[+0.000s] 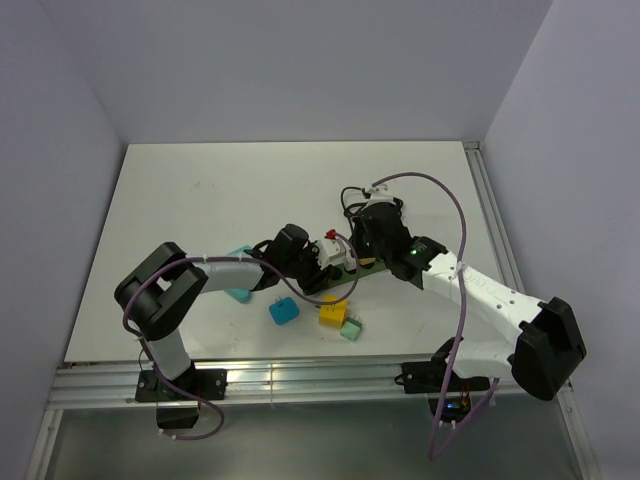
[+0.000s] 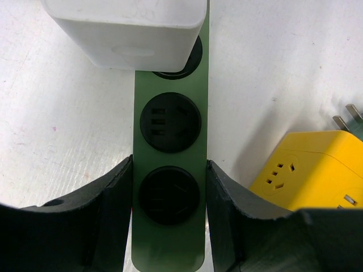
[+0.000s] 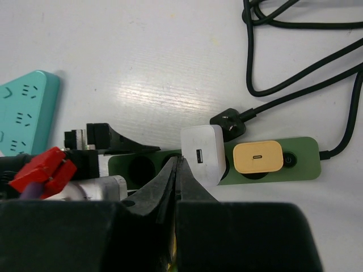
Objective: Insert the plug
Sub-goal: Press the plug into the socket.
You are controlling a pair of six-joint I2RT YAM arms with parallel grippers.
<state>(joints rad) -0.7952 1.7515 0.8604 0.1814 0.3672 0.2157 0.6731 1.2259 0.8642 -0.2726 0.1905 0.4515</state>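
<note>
From above, the left arm (image 1: 225, 270) and the right arm (image 1: 480, 290) meet at mid-table over a long green plastic power strip (image 1: 372, 265). Near it on the white table (image 1: 200, 190) lie a blue cube adapter (image 1: 284, 312), a yellow cube adapter (image 1: 333, 312) and, just beside that one, a small pale-green cube (image 1: 351, 328). A black cable (image 1: 350, 198) coils beyond the strip.

In the left wrist view, the left gripper (image 2: 169, 198) is clamped across the strip's width, one black finger against each long edge. Past a free round black socket (image 2: 170, 122), the white square plastic plug (image 2: 125, 28) sits over the next socket. Whether it is fully seated I cannot tell.

In the right wrist view, the right gripper (image 3: 177, 173) has its fingers pressed together on nothing, with the tips just beside the white plug. On the plug's other side a tan flat-faced charger (image 3: 258, 157) sits in the strip. A teal triangular socket block (image 3: 25, 107) lies well apart at the left edge.
</note>
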